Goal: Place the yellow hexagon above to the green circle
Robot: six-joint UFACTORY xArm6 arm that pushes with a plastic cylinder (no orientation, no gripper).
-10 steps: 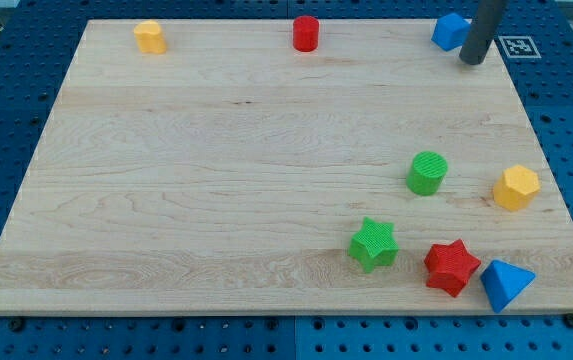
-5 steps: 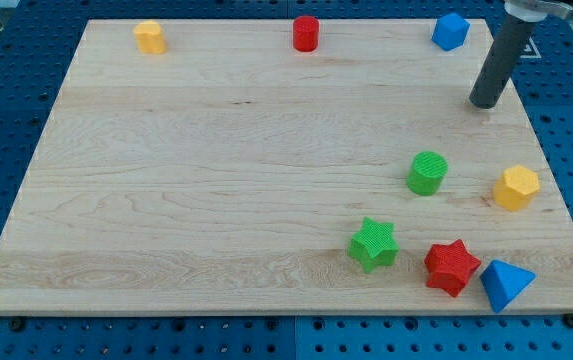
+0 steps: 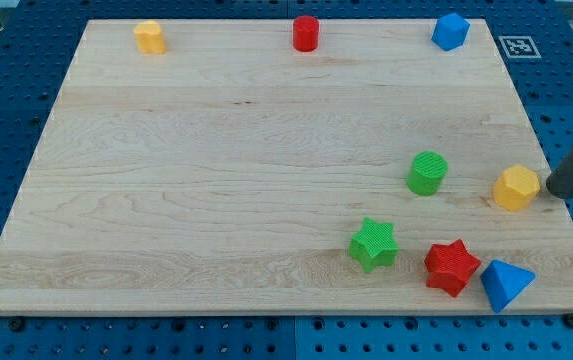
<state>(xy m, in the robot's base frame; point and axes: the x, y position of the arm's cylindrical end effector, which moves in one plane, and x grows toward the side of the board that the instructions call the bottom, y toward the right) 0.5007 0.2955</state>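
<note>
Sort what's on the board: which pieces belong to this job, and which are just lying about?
In the job: yellow hexagon; green circle; my tip, just to the view's right of the hexagon.

Lying about: green star; red star; blue triangle; blue block; red cylinder; second yellow block.

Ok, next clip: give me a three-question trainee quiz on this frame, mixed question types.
1. True or false: my tip sits at the view's right of the yellow hexagon.
2. Which block lies nearest the green circle? A) red cylinder B) green star C) blue triangle
3. Fill in: the red star lies between the green star and the ____ triangle.

Key: 1 true; 2 B; 3 blue.
</note>
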